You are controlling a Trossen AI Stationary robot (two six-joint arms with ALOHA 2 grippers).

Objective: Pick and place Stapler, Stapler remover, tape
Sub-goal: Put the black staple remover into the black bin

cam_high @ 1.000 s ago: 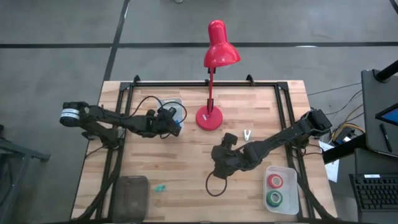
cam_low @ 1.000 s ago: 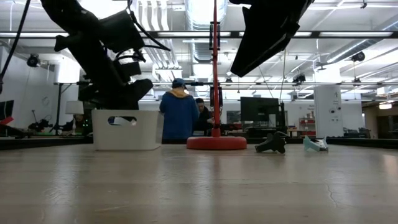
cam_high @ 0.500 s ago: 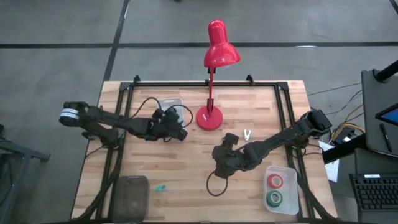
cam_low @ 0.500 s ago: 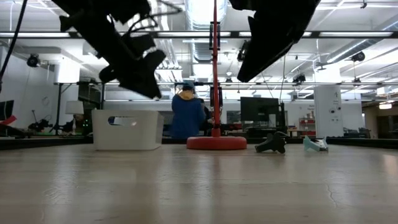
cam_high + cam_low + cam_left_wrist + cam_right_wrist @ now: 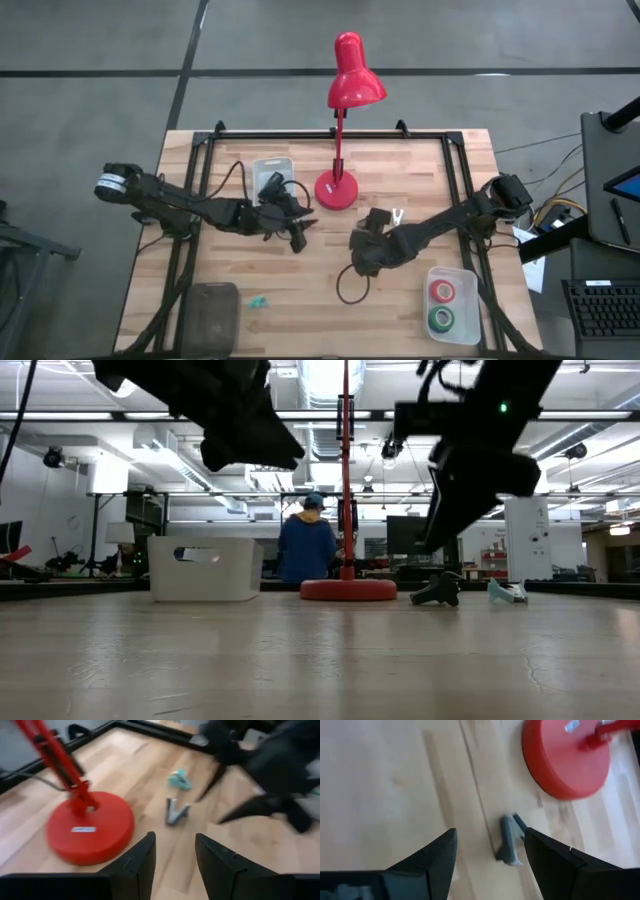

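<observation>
- The left end effector [image 5: 300,232] hangs above the pale wooden bench [image 5: 420,170], just beside the round red base of the red desk lamp [image 5: 337,190]; its 2 dark fingers [image 5: 137,860] stand apart with nothing between them.
- The right end effector [image 5: 377,218] hovers over the middle of the bench, near the lamp base; its 2 dark fingers [image 5: 437,857] are spread wide and hold nothing.
- In the right wrist view a small grey metal staple remover [image 5: 509,842] lies on the wood in the gap ahead of the fingers, near the lamp base, apart from both fingers.
- The left wrist view shows the same grey remover [image 5: 175,811] resting on the bench beside a small teal item [image 5: 179,780]; what that teal item is cannot be told.
- From above, a small pale item [image 5: 398,214] lies just beside the right end effector, on the side away from the lamp.
- A clear plastic tray [image 5: 462,275] sits near the front right corner of the bench and holds 2 rolls of tape: a red ring of tape [image 5: 443,292] and a green ring of tape [image 5: 441,319], side by side.
- A small clear rectangular bin [image 5: 270,167] stands behind the left arm, near the lamp.
- A dark translucent box [image 5: 212,312] sits at the front left corner, with a tiny teal block [image 5: 260,301] on the wood just beside it.
- The black stapler is hard to pick out in any view.
- In the low view a person in a blue top [image 5: 308,545] stands in the room beyond the bench.
</observation>
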